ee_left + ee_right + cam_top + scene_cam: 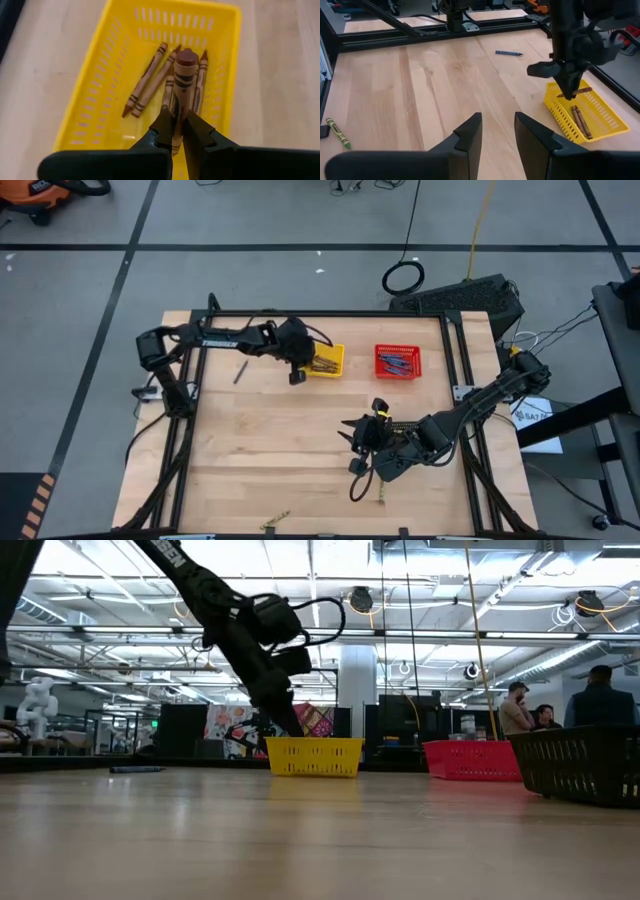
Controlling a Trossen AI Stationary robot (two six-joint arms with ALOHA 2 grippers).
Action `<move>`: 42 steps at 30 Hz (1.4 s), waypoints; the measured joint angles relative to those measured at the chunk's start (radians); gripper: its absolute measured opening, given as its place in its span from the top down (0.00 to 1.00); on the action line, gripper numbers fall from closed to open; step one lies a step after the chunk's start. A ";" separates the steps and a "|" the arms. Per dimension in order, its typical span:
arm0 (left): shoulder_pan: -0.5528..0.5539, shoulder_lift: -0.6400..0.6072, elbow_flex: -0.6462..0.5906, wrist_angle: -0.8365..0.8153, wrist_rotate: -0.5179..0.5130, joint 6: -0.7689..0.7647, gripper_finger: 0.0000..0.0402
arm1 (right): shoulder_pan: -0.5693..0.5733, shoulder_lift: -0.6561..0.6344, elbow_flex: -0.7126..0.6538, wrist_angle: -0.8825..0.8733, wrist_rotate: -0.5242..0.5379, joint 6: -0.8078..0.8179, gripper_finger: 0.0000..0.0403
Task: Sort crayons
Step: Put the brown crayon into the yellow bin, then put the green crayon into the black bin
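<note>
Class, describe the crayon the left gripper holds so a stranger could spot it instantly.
Find the small yellow mesh basket at the far side of the wooden table. Directly over it hangs the left gripper, shut on a brown paper-wrapped crayon. Unlike the brown crayons lying flat in the basket, it is lifted, pinched between the fingers.

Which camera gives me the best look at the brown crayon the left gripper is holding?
Left wrist view: the brown crayon stands large near the middle, pinched over the yellow basket. Right wrist view shows it small; high and low views don't resolve it.
</note>
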 joint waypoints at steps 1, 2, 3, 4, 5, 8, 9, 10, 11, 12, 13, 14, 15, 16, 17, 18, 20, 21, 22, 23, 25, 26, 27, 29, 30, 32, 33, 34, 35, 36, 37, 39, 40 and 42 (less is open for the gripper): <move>0.000 0.012 -0.001 0.015 0.000 0.000 0.97 | 0.000 0.000 0.000 -0.002 0.000 0.000 0.75; 0.000 0.020 -0.001 0.036 0.000 -0.001 0.97 | 0.000 0.000 0.000 -0.004 0.000 -0.001 0.75; 0.000 0.023 0.000 0.050 0.000 -0.001 0.97 | 0.000 0.000 0.000 -0.003 0.000 -0.001 0.75; 0.001 0.023 0.000 0.049 0.000 0.000 0.97 | 0.000 0.000 0.000 -0.003 0.000 -0.001 0.75; 0.003 0.023 0.000 0.045 0.000 0.000 0.97 | 0.000 0.000 0.000 -0.004 0.000 -0.001 0.75; 0.004 0.023 0.000 0.034 -0.001 0.000 0.97 | 0.000 0.000 0.000 -0.004 0.000 -0.006 0.75; 0.004 0.023 0.000 0.034 -0.002 0.000 0.97 | 0.000 0.000 0.000 -0.004 0.000 -0.008 0.75; 0.004 0.023 0.000 0.035 -0.003 0.000 0.97 | -0.001 0.000 0.000 -0.004 0.000 -0.009 0.75; 0.004 0.023 0.000 0.035 -0.004 0.000 0.97 | -0.001 0.000 0.000 -0.004 0.000 -0.009 0.75; 0.004 0.023 0.000 0.035 -0.004 0.000 0.97 | -0.001 0.000 0.000 -0.004 0.000 -0.009 0.75; 0.004 0.023 0.000 0.035 -0.004 0.000 0.97 | -0.001 0.000 0.000 -0.004 0.000 -0.009 0.75; 0.004 0.023 0.000 0.035 -0.004 0.000 0.97 | -0.001 0.000 0.000 -0.004 0.000 -0.009 0.75; 0.004 0.023 0.000 0.035 -0.004 0.000 0.97 | -0.001 0.000 0.000 -0.004 0.000 -0.009 0.75; 0.004 0.023 0.000 0.035 -0.005 0.000 0.96 | -0.001 0.000 0.000 -0.004 0.000 -0.009 0.75; 0.004 0.023 0.000 0.035 -0.005 0.000 0.96 | -0.001 0.000 0.000 -0.004 0.000 -0.009 0.75; 0.004 0.023 0.000 0.036 -0.006 0.000 0.95 | -0.001 0.000 0.000 -0.004 0.000 -0.009 0.75; 0.004 0.023 0.000 0.037 -0.021 0.000 0.92 | -0.001 0.000 0.000 -0.004 0.000 -0.009 0.75; 0.003 0.023 0.000 0.036 -0.033 0.000 0.90 | -0.001 0.000 0.000 -0.004 0.000 -0.009 0.75; 0.003 0.023 0.000 0.036 -0.040 0.000 0.88 | -0.001 0.000 0.000 -0.005 0.000 -0.009 0.75; 0.003 0.023 0.000 0.037 -0.046 0.000 0.87 | -0.001 0.000 0.000 -0.009 0.000 -0.009 0.75; 0.001 0.023 0.000 0.037 -0.050 0.000 0.84 | -0.001 0.000 0.000 -0.015 0.000 -0.009 0.75; -0.001 0.023 0.000 0.037 -0.050 0.000 0.83 | -0.001 0.000 0.000 -0.015 0.000 -0.009 0.75; -0.002 0.023 0.000 0.037 -0.050 0.000 0.83 | -0.001 0.000 0.000 -0.015 0.000 -0.009 0.75; -0.004 0.023 0.000 0.036 -0.050 -0.001 0.83 | -0.001 0.000 0.000 -0.015 0.000 -0.009 0.75; -0.004 0.023 0.000 0.036 -0.050 -0.001 0.83 | -0.001 0.000 0.000 -0.016 0.000 -0.009 0.75; -0.009 0.015 0.000 0.026 -0.052 -0.001 0.83 | -0.001 0.000 0.000 -0.019 0.000 -0.009 0.75; -0.011 0.002 0.000 0.010 -0.054 -0.001 0.83 | -0.001 0.000 0.000 -0.021 0.000 -0.009 0.75; -0.014 -0.013 0.000 -0.002 -0.054 -0.001 0.83 | -0.001 0.000 0.000 -0.023 0.000 -0.008 0.75; -0.016 -0.031 0.000 -0.006 -0.054 -0.001 0.83 | -0.001 0.000 0.000 -0.025 0.000 -0.008 0.75; -0.018 -0.053 0.001 -0.020 -0.054 -0.001 0.83 | -0.001 0.000 0.000 -0.028 0.000 -0.008 0.75; -0.020 -0.079 0.001 -0.048 -0.054 -0.001 0.83 | -0.001 0.000 0.000 -0.031 0.000 -0.009 0.75; -0.021 -0.139 0.000 -0.092 -0.054 -0.002 0.83 | -0.001 0.000 0.000 -0.032 0.000 -0.007 0.75; -0.021 -0.172 0.000 -0.115 -0.054 -0.003 0.83 | -0.001 0.000 0.000 -0.037 0.000 -0.003 0.75; -0.021 -0.250 0.000 -0.195 -0.071 -0.039 0.83 | -0.001 0.000 0.000 -0.046 0.000 -0.001 0.75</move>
